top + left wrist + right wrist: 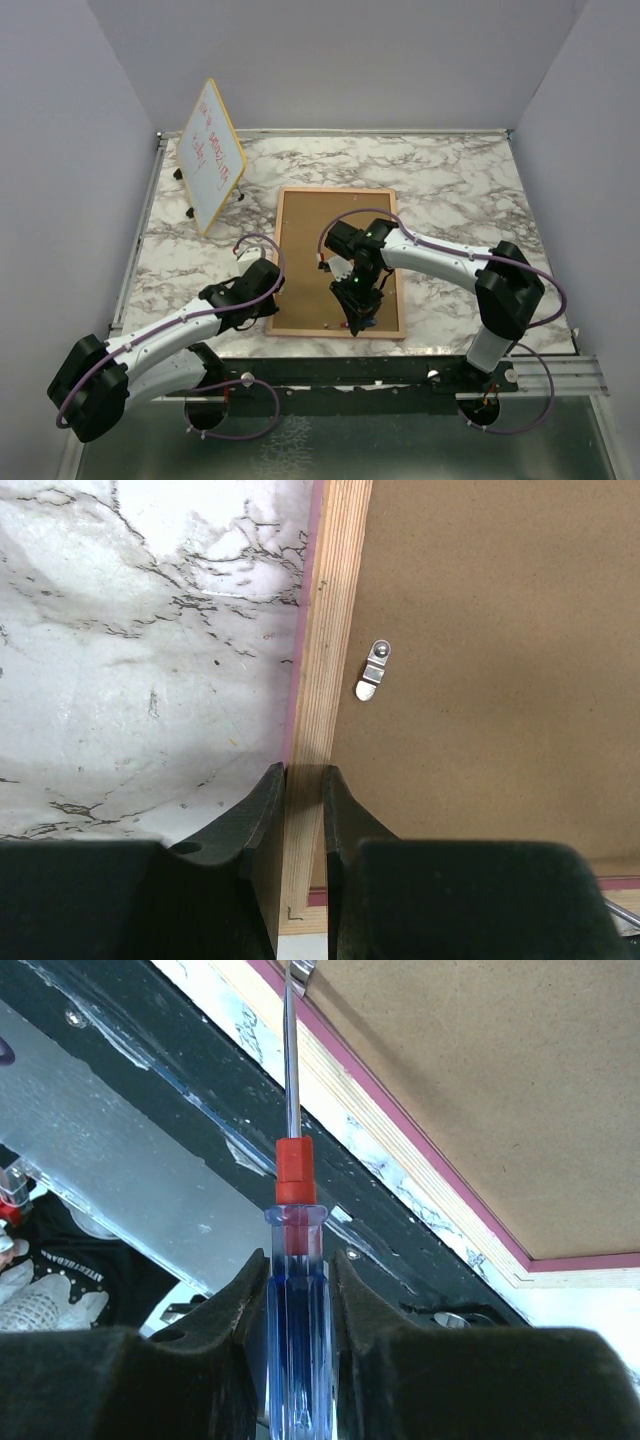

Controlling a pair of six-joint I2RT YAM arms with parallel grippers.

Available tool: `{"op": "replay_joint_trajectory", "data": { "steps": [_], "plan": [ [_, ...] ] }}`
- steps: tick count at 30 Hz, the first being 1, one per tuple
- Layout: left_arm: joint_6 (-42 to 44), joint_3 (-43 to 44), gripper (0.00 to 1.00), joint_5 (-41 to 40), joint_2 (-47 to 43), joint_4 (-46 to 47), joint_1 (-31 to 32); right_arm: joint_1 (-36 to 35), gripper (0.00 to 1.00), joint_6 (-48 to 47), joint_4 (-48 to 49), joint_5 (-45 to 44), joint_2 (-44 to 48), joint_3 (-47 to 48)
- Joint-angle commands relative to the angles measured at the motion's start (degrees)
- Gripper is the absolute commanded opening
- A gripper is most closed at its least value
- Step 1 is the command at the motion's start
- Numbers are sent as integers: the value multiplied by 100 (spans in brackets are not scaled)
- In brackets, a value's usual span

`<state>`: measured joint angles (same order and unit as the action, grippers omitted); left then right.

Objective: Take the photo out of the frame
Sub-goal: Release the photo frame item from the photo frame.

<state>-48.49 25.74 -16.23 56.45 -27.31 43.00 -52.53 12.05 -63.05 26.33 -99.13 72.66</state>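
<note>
Top external view: the frame (318, 235) lies face down mid-desk, close to the near edge, fibreboard back up, so the photo stays hidden underneath. Left gripper (303, 780) pinches the frame's left rail by the near-left corner, I'd guess to stop it sliding. Right gripper (298, 1280) is clamped on a blue-handled screwdriver (295, 1175), tip at a metal clip (305, 970) on the near rail, probably to lever it.

A yellow-edged whiteboard (211, 155) with red writing stands tilted on small black feet at the far left of the surface (450, 170), which is white marble pattern with grey veins. A screwdriver (296, 1260) shows a clear blue handle, red collar and thin metal shaft. A black strip (400, 365) runs along the surface's near edge.
</note>
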Motion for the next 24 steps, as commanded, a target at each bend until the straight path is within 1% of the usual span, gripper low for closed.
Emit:
{"op": "replay_joint_trajectory", "data": {
  "steps": [1,5,10,17,24],
  "plan": [
    [-111,-78,0,-390,-98,15,7,6,1,71,-455,-480,-67,87],
    [-107,-78,0,-398,-95,15,8,6,1,45,-534,-490,-45,253],
    [-96,-78,0,-399,-94,15,15,6,1,5,-448,-237,-71,330],
    [-107,-82,0,-416,-135,15,15,6,1,-27,-409,65,-21,751],
    [-121,-86,0,-416,-172,15,16,0,1,-74,-358,149,-142,495]
  ]
}}
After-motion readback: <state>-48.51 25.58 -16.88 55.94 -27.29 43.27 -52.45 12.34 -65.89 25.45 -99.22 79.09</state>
